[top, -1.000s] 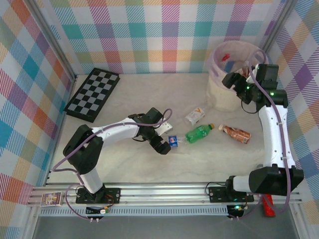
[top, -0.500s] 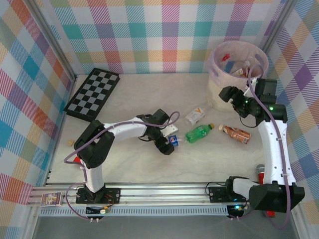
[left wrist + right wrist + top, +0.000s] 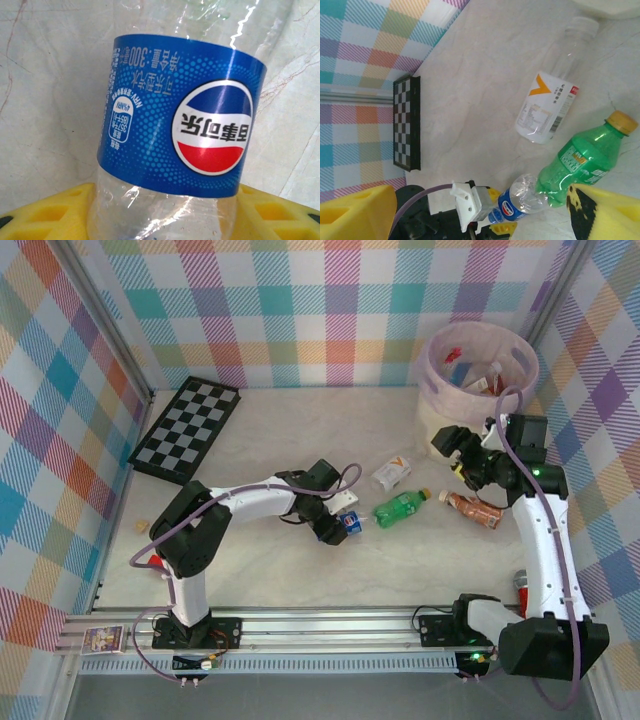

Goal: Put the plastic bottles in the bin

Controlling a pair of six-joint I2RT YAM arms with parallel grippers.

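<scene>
A blue-labelled bottle [image 3: 180,115] is pinched by the left gripper [image 3: 339,525] jaws; the right gripper [image 3: 452,458] jaws are spread. Thin, slick plastic could be squeezed out.

Layout across the surface [image 3: 280,570]
Four bottles [image 3: 401,507] lying mid-surface, near-left of the bin [image 3: 430,410] at far right; chessboard [image 3: 187,429] far left.

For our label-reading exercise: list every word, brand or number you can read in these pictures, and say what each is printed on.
"百事可乐": in the round logo on the blue label of the clear bottle, seen upside down.
"净含量:300毫升": along the same label's upper edge, also upside down.
Small oval panel on that label: too small to read reliably.
White-labelled bottle and green bottle: print too small to read.
</scene>
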